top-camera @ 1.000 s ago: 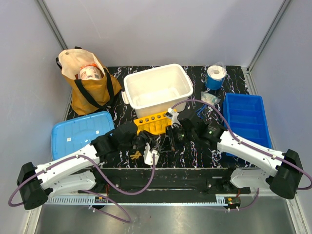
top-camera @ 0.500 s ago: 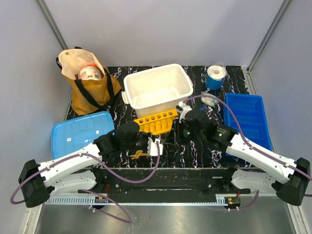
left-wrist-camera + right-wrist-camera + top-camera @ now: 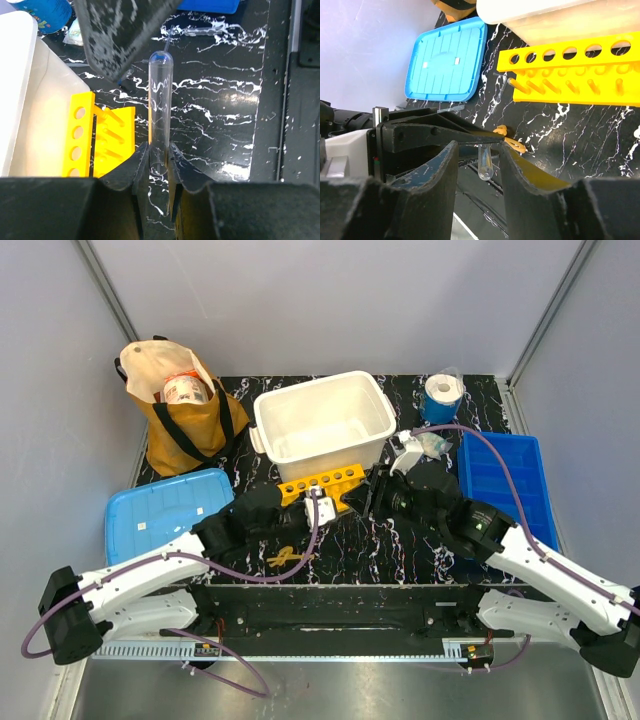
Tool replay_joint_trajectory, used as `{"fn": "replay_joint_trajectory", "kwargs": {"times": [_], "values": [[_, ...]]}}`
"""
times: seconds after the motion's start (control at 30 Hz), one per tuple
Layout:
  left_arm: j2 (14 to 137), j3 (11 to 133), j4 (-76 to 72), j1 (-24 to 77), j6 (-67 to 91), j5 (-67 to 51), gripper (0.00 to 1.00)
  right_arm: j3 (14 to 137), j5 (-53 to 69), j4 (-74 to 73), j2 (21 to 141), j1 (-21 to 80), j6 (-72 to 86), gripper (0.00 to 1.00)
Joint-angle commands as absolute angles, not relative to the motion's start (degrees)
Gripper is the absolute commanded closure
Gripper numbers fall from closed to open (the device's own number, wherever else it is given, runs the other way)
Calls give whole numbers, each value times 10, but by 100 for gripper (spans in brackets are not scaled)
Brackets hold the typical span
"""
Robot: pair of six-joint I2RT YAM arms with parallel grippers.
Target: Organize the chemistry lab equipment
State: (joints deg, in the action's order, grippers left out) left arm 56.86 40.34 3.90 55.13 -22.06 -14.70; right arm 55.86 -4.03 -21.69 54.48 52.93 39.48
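Now held: a thin clear test tube (image 3: 160, 100) is clamped at its open end by the left gripper (image 3: 159, 156), in the centre of the top view, probably so that it can be handed over.
Right gripper (image 3: 479, 150): the jaws are parted around the tube's round end and do not press it.
Yellow plastic tube rack (image 3: 322, 483): just beside; no tube is seen in its holes.
White plastic tub (image 3: 265, 420): nothing is seen inside.

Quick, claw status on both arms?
Left claw: closed on the clear test tube.
Right claw: open, gripping nothing.
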Motion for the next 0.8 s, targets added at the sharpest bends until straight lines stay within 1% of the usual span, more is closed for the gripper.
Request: {"fn": "replay_joint_trajectory", "kwargs": {"times": [0.0, 0.13, 0.33, 0.4, 0.47, 0.57, 0.63, 0.7, 0.73, 0.77], "values": [[577, 446, -5, 554, -134, -135, 87, 567, -51, -173, 546, 531, 387, 56], [582, 456, -4, 554, -111, -127, 86, 561, -54, -176, 549, 531, 389, 56], [596, 474, 18, 553, -89, -117, 86, 558, -74, -192, 549, 531, 388, 63], [601, 476, 23, 553, -85, -116, 86, 558, -78, -193, 551, 531, 386, 68], [602, 475, 23, 553, -82, -117, 86, 560, -78, -196, 555, 531, 383, 77], [601, 472, 21, 553, -78, -115, 86, 562, -83, -196, 559, 531, 381, 84], [601, 472, 24, 554, -79, -112, 85, 561, -98, -197, 561, 531, 381, 86], [598, 471, 25, 553, -83, -106, 81, 562, -111, -198, 562, 531, 380, 86], [594, 470, 28, 553, -84, -102, 77, 563, -119, -197, 563, 531, 377, 86], [592, 468, 29, 553, -85, -96, 71, 565, -127, -197, 564, 531, 374, 86]]}}
